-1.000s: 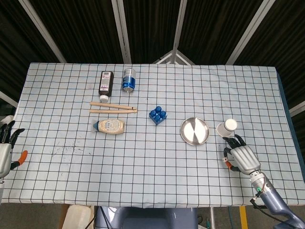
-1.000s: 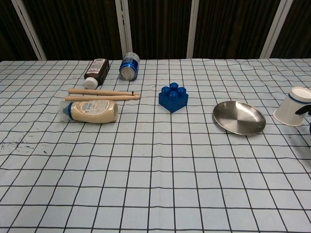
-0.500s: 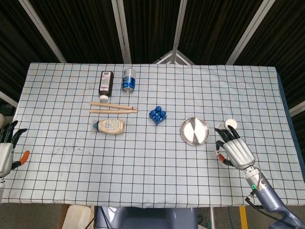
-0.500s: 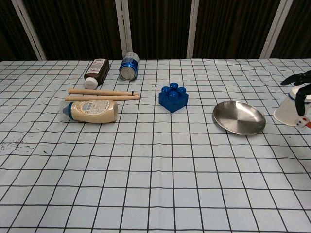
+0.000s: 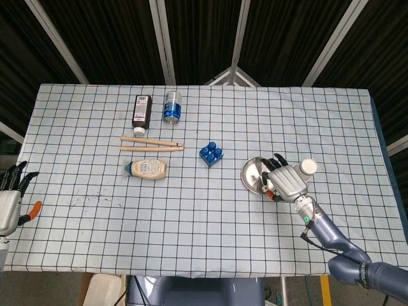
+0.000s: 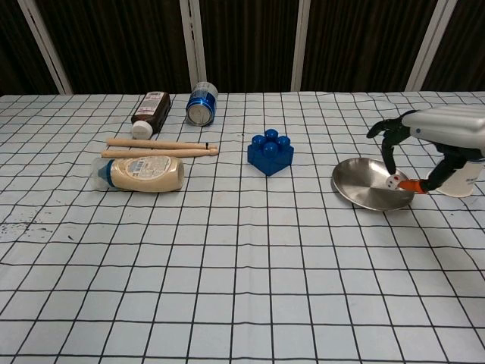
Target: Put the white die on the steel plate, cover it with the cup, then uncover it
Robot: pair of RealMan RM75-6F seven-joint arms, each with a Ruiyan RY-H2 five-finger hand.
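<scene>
At the far left edge of the table (image 5: pixel 76 210), your left hand (image 5: pixel 9 207) is idling with its fingers apart and nothing in it, well away from the work. Moving right, you are passing the clutter you need to leave alone: the dark bottle (image 5: pixel 141 110) and blue can (image 5: pixel 172 106) at the back, the two wooden sticks (image 5: pixel 152 143) in front of them, the mayonnaise bottle (image 5: pixel 147 168) lying on its side, and the blue toy brick (image 5: pixel 211 153) near the middle.

Further right, your right hand (image 6: pixel 424 148) is hovering over the steel plate (image 6: pixel 364 184), and the white die (image 6: pixel 391 181) is sitting pinched at its fingertips (image 6: pixel 388 155), just above the plate's right part. Whether it is touching the steel I cannot tell from either view. The cup (image 5: pixel 306 168) is standing upside down just right of the plate, partly hidden behind your hand.

Here is what is worth watching. You are holding the die over the sloping rim side, so letting go there may send it rolling off onto the cloth; easing it toward the centre looks safer. Your wrist is also crowding the cup, and a wide sweep outward could tip it. A die dropped from height would likely bounce on the hard steel.
</scene>
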